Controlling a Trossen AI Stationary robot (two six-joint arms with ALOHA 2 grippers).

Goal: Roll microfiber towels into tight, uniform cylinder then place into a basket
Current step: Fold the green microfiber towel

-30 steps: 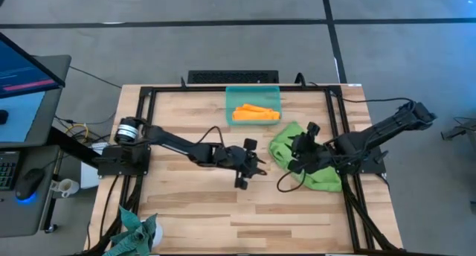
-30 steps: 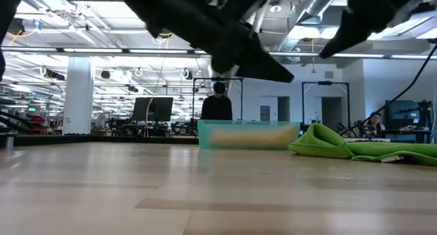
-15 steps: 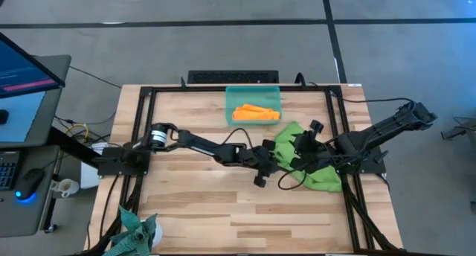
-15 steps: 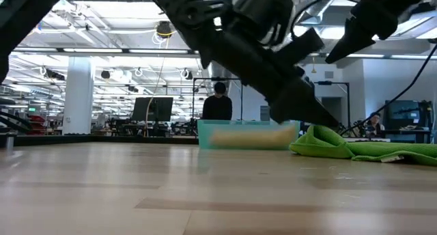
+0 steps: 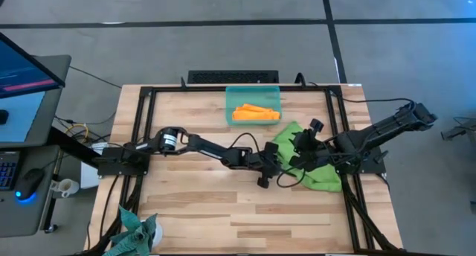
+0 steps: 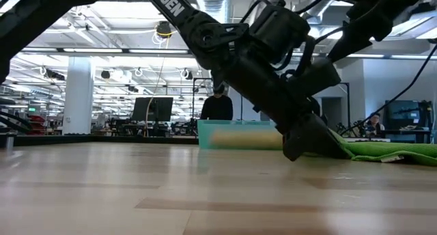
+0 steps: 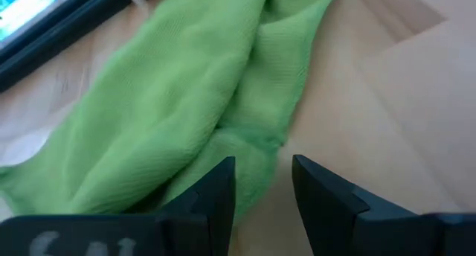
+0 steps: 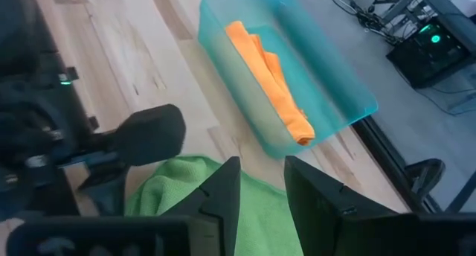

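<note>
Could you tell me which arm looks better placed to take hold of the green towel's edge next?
Probably the left: the left gripper is open at the green towel's near edge, low on the table. The right gripper, also open, hovers above the towel.

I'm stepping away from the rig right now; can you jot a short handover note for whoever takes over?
Left gripper: open, low at the near edge of the green towel, not gripping it.
Right gripper: open, hovering above the same towel, empty.
Orange towel: rolled, lying in the basket at the table's far edge.
Green towel: crumpled and unrolled on the right side of the table, beside the basket.
Left to do: roll the green towel tightly and place it in the basket.
</note>
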